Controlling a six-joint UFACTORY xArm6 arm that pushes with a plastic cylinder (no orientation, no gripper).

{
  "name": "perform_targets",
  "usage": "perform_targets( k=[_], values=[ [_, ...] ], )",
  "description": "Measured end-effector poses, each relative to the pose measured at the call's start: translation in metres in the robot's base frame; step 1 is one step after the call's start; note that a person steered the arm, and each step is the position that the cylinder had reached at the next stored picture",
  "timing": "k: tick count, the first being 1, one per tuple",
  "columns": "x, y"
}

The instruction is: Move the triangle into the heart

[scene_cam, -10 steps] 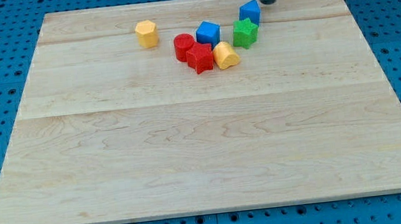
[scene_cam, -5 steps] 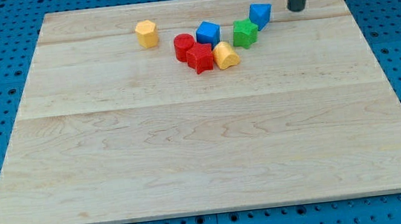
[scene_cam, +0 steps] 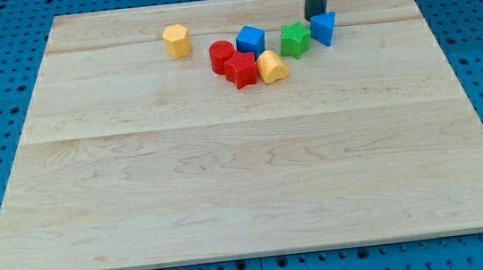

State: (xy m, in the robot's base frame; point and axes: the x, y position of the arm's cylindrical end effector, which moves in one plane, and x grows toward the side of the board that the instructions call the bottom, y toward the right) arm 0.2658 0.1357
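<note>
The blue triangle lies near the view's top, right of the green star and about touching it. The yellow heart lies lower left of the star, against the red star. My tip stands just above the triangle's upper left corner, close to it or touching it. The dark rod rises out of the view's top edge.
A blue cube and a red cylinder crowd the heart's upper left. A yellow hexagon sits apart further left. The wooden board lies on a blue pegboard.
My tip swung right past the triangle, then came back left to its upper left corner. The blue triangle has shifted right and down, now beside the green star.
</note>
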Motion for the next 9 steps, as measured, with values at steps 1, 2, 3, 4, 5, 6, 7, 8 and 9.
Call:
perform_targets(
  k=[1,2,3,4,5,6,7,8,9],
  values=[
    [0.030,0.029],
    [0.056,0.042],
    [0.074,0.067],
    [0.092,0.032],
    [0.092,-0.037],
    [0.092,-0.043],
    [0.105,-0.015],
    [0.140,-0.005],
    [0.159,-0.013]
  ],
)
